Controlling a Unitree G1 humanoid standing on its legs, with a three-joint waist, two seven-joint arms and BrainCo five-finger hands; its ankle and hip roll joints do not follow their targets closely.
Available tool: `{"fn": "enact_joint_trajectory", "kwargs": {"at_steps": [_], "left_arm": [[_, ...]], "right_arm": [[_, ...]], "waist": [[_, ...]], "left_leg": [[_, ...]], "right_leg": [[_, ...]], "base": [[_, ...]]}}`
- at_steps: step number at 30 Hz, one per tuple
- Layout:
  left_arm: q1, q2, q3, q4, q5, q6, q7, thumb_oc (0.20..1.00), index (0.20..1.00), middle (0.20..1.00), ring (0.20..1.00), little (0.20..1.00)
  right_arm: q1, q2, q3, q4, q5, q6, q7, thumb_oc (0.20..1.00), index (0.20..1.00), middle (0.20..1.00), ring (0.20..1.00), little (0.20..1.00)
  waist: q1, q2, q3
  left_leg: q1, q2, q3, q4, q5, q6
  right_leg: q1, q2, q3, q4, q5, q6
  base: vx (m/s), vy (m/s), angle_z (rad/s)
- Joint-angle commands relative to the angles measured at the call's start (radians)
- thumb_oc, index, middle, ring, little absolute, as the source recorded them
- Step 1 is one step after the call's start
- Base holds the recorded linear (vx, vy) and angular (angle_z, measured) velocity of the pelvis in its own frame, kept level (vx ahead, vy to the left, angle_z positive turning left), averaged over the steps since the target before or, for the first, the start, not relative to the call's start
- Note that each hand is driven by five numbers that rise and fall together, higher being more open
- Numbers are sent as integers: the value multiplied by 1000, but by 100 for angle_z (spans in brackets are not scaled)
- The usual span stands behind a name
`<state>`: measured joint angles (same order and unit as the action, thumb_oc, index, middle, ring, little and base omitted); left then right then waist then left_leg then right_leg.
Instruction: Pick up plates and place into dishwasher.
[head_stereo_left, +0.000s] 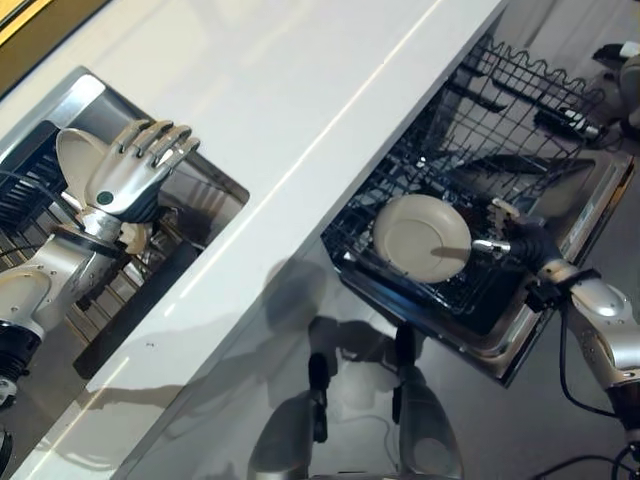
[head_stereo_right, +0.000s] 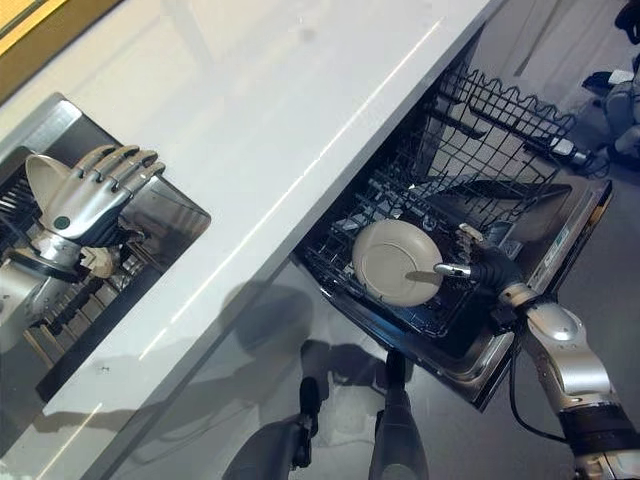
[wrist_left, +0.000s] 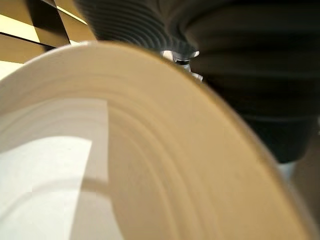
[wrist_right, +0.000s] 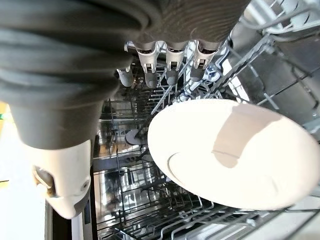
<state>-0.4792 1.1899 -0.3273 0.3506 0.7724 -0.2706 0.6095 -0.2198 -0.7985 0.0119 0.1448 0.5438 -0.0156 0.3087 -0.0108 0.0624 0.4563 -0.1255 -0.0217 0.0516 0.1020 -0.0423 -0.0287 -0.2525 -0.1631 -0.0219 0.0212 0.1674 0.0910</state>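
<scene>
Just past the fingertips of the right robot hand (head_stereo_left: 525, 243), a cream plate (head_stereo_left: 421, 237) leans in the lower dishwasher rack (head_stereo_left: 455, 160); that hand's fingers are relaxed and hold nothing. Over at the sink (head_stereo_left: 190, 215), beside the white bench (head_stereo_left: 300, 90), the left robot hand (head_stereo_left: 130, 170) is open beside a second plate (wrist_left: 125, 165).

White countertop (head_stereo_left: 300, 110), probably a sink (head_stereo_left: 190, 215)
</scene>
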Motion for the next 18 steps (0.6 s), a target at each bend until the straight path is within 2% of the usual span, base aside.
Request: {"fn": "enact_joint_trajectory", "kwargs": {"at_steps": [1, 6, 10, 15, 18], "left_arm": [[0, 83, 38, 64, -23, 20, -3, 1000, 1000, 1000, 1000, 1000], [81, 74, 115, 31, -49, 1, 8, 1000, 1000, 1000, 1000, 1000], [122, 52, 160, -5, -96, -77, 17, 1000, 1000, 1000, 1000, 1000], [168, 16, 264, -159, -230, -183, -87, 1000, 1000, 1000, 1000, 1000], [207, -19, 342, -266, -373, -244, -210, 1000, 1000, 1000, 1000, 1000]], "right_arm": [[-20, -57, -37, -23, 16, -51, -11, 1000, 1000, 1000, 1000, 1000], [19, -47, -64, -38, 21, -58, 11, 1000, 1000, 1000, 1000, 1000], [23, -45, -70, -38, 15, -36, 27, 1000, 1000, 1000, 1000, 1000], [42, -31, -94, -42, 6, -16, 30, 1000, 1000, 1000, 1000, 1000], [64, -16, -119, -54, 5, -8, 35, 1000, 1000, 1000, 1000, 1000]], "waist": [[-1, -13, -26], [9, -3, -39], [13, 8, -57], [29, 17, -78], [37, 17, -83]], "left_leg": [[-105, -3, -39, 61, 14, 11], [-80, -12, -44, 34, 16, 14], [-58, -18, -50, 31, 15, 14], [-24, -23, -65, 10, 14, 16], [-15, -22, -74, 6, 14, 18]], "right_leg": [[-2, -114, -11, 193, -149, 74], [17, -119, -28, 188, -156, 69], [33, -124, -32, 200, -168, 65], [68, -128, -44, 194, -182, 66], [75, -129, -49, 200, -187, 67]], "base": [[-9, 55, -2], [1, 16, -1], [55, 38, 0], [50, 3, 1], [27, -31, 10]]}}
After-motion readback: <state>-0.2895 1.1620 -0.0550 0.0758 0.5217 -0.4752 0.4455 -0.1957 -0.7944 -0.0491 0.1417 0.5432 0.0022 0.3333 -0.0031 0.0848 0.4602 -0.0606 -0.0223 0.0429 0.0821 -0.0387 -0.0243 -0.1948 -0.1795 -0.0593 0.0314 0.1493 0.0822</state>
